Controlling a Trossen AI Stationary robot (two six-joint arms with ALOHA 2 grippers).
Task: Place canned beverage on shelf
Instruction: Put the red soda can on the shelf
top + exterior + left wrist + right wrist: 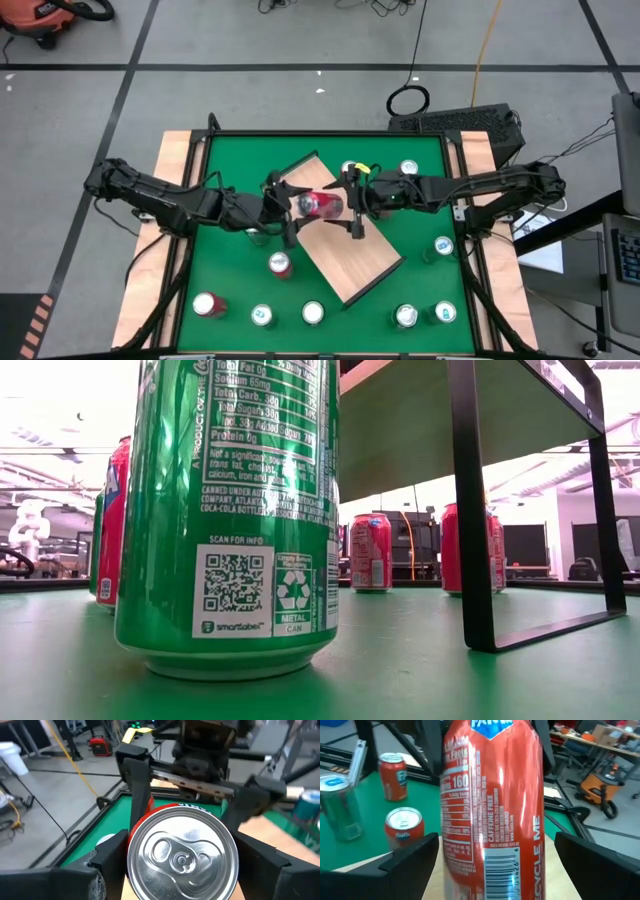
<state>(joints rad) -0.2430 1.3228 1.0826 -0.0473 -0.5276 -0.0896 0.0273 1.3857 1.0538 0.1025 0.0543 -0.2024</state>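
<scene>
Left gripper clamps a red can lying on its side over the shelf (long axis running left to right, top toward the left arm), right gripper spread wide around it, ten more cans standing on the green table.

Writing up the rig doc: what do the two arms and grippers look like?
Both arms are dark, near-black jointed links. The left gripper and right gripper each end in two flat, blocky dark fingers on a metal crossbar. The right arm carries a yellow-green tag near its wrist, and cables run off beside its base.
</scene>
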